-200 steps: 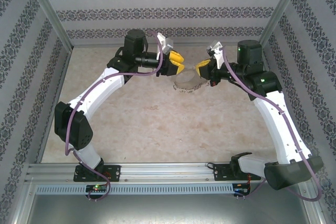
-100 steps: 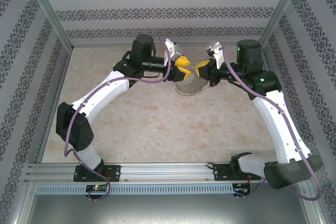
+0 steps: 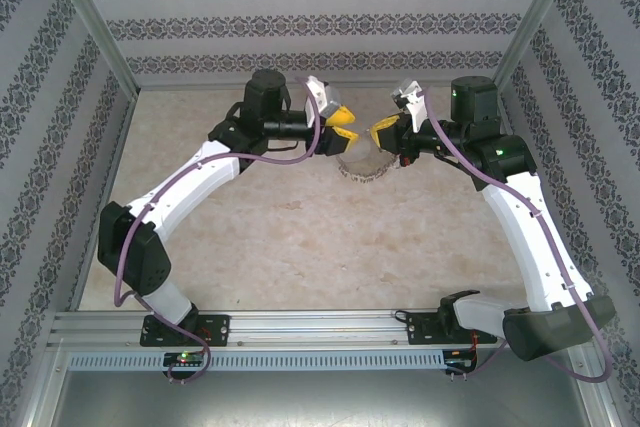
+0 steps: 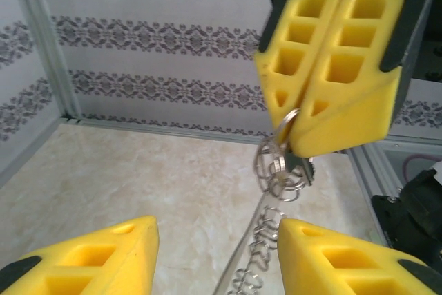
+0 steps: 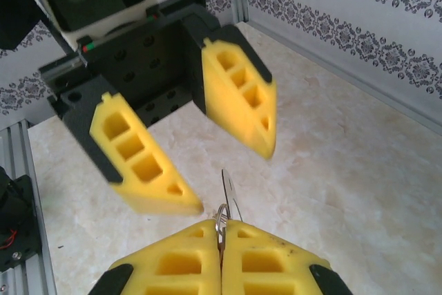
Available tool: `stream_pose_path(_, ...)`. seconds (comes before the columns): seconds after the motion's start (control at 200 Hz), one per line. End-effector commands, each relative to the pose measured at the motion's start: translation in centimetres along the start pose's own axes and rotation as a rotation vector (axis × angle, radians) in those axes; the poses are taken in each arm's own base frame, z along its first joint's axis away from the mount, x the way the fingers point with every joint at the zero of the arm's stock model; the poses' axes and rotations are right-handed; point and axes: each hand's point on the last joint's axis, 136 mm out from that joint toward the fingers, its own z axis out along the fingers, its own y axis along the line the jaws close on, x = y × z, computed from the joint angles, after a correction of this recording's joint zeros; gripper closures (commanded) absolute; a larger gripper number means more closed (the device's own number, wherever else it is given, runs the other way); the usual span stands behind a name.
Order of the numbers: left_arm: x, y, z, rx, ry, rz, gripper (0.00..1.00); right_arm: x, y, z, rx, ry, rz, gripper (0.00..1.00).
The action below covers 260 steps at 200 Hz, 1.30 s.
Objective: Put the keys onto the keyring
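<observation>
Top external: my two grippers meet tip to tip over the far middle of the table (image 3: 300, 247). My left gripper (image 3: 349, 128) has its yellow fingers parted with nothing between them. My right gripper (image 3: 381, 135) is pressed closed. The keyring (image 3: 361, 169) hangs from my right fingertips, below the gap between the two grippers. Whether its low edge touches the table I cannot tell.

Left wrist: my left fingers (image 4: 97, 253) stand wide apart at the bottom of the frame, empty. Facing them, my right gripper (image 4: 298, 137) is clamped, its tips pinching a bunch of small wire loops (image 4: 277, 170) on the keyring's rim. The fringed rim drops from there toward the gap between my left fingers and touches neither.

Right wrist: my right gripper (image 5: 221, 226) is closed with no gap, a small wire loop caught at the seam. A thin pale piece stands out of it edge-on; I take it for the key (image 5: 227, 191) but cannot be sure. Just beyond, my left gripper (image 5: 229, 170) is open, one finger to each side, not touching it.
</observation>
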Motion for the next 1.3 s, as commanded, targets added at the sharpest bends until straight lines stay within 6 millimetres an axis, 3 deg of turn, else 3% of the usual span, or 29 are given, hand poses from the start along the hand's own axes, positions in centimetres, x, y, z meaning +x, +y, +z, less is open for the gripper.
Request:
stream_pose_path(0.0, -1.2, 1.1, -1.2, -0.036, -0.031, 0.004, 0.50, -1.6, 0.4, -1.1, -0.001, -0.049, -0.043, 1.00)
stream_pose_path(0.4, 1.2, -1.8, 0.9, 0.269, 0.037, -0.141, 0.49, -1.7, -0.4, -1.6, 0.024, -0.063, -0.035, 1.00)
stream_pose_path(0.769, 0.2, -10.6, 0.4, 0.571, 0.052, -0.141, 0.52, -2.1, -2.7, -2.0, 0.112, -0.078, -0.015, 1.00)
stream_pose_path(0.854, -0.1, -11.5, 0.2, 0.580, 0.047, -0.115, 0.54, -2.1, -2.9, -2.0, 0.123, -0.081, -0.011, 1.00)
stream_pose_path(1.034, -1.3, -9.5, 0.0, 0.380, -0.010, -0.019, 0.55, -2.3, -2.6, -2.4, 0.091, -0.097, -0.009, 1.00)
stream_pose_path(1.294, -2.8, -3.9, -1.1, 0.139, -0.051, 0.035, 0.56, -2.8, -1.4, -3.2, 0.005, -0.120, -0.007, 1.00)
